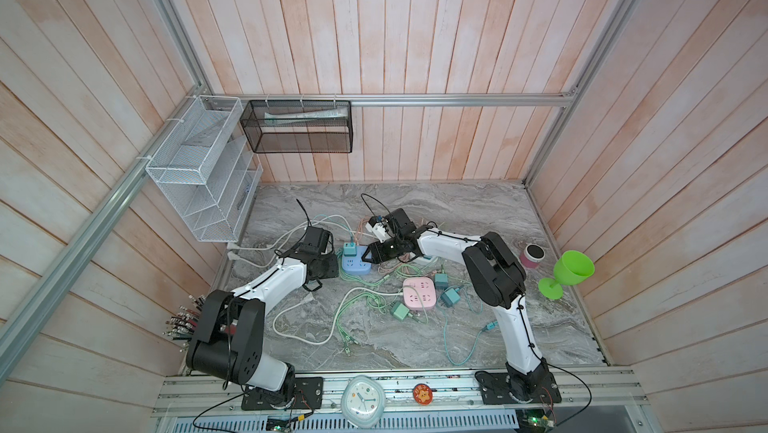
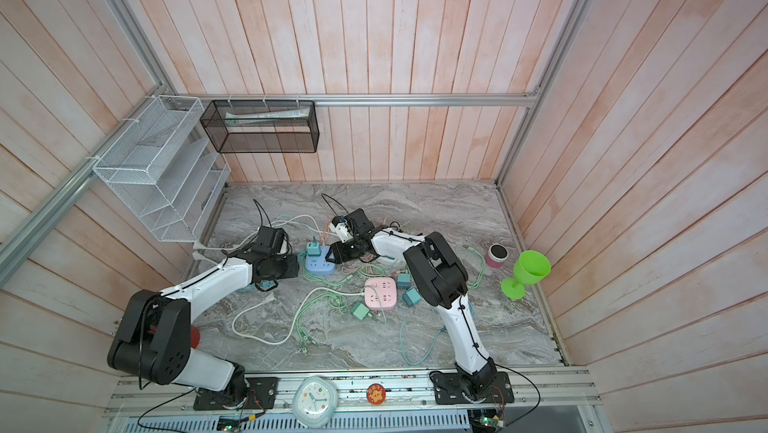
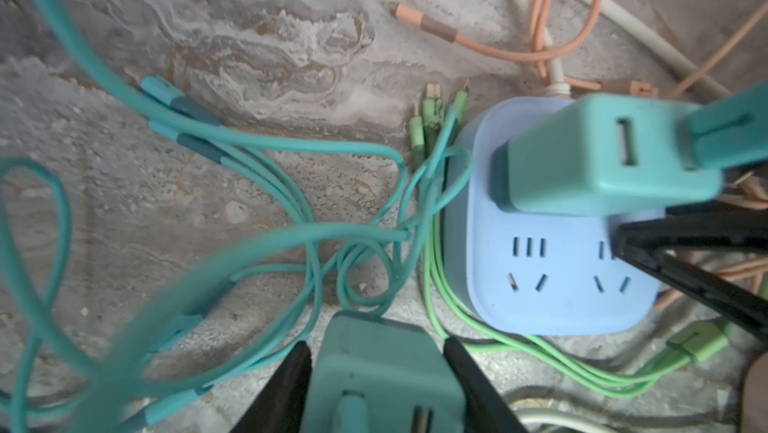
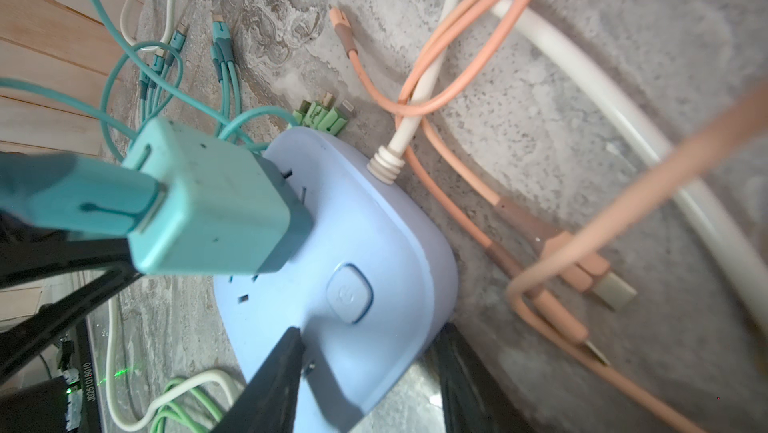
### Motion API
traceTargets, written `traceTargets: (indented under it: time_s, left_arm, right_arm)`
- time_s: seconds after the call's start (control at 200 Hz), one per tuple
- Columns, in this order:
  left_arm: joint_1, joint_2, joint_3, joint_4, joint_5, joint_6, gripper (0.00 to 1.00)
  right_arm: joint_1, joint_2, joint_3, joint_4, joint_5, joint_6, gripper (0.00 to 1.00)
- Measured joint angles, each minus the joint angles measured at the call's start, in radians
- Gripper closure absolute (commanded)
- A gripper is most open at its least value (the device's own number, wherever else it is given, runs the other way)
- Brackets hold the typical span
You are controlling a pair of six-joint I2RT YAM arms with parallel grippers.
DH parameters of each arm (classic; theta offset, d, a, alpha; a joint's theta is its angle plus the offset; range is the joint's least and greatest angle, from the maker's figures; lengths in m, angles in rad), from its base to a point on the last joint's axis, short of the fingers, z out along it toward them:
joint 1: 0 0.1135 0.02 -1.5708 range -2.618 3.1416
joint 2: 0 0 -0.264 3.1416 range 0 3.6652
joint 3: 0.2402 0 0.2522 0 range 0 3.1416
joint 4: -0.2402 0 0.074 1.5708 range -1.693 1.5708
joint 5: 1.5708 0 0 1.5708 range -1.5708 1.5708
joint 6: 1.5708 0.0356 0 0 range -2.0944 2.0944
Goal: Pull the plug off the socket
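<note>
A blue socket point(image 1: 356, 266) point(image 2: 320, 265) lies mid-table among loose cables. My right gripper point(image 4: 370, 343) point(image 1: 370, 258) is shut on its near corner, one finger on its top face and one at its side. One teal plug point(image 4: 216, 198) point(image 3: 602, 156) with a teal cable stands in the socket. Another teal plug point(image 3: 382, 372) lies off the socket, on the table beside it. My left gripper point(image 3: 376, 352) point(image 2: 266, 284) straddles this plug. Its fingers point(image 3: 291, 381) press against the plug's sides, so the gripper is closed on it.
A pink socket point(image 1: 419, 294) with several green plugs around it lies nearer the front. Teal, green, orange and white cables point(image 3: 540, 48) sprawl around the blue socket. A green goblet point(image 1: 569, 273) and a small red cup point(image 1: 532, 255) stand at the right. Wire racks point(image 1: 199, 169) hang on the left wall.
</note>
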Motion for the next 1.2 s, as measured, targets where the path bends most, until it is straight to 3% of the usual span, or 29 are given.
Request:
traceTargets:
  time_s: [0.25,0.435,0.8,1.08,1.2]
  left_arm:
    - [0.000,0.002,0.039,-0.040,-0.017,0.011,0.13]
    - [-0.029,-0.056,0.097,-0.085,-0.077,0.010,0.08]
    - [-0.126,-0.099,0.142,-0.120,-0.120,0.009,0.14]
    - [-0.140,0.084,0.209,-0.044,-0.081,0.015,0.18]
    - [-0.140,0.143,0.241,-0.009,-0.077,0.021,0.26]
  right_arm:
    - [-0.001,0.000,0.000,0.000,0.000,0.000,0.49]
    - [-0.003,0.000,0.000,0.000,0.000,-0.001,0.49]
    - [-0.004,0.000,0.000,0.000,-0.001,-0.007,0.49]
    - [-0.004,0.000,0.000,0.001,-0.001,-0.007,0.49]
    - [-0.004,0.000,0.000,0.001,-0.001,-0.007,0.49]
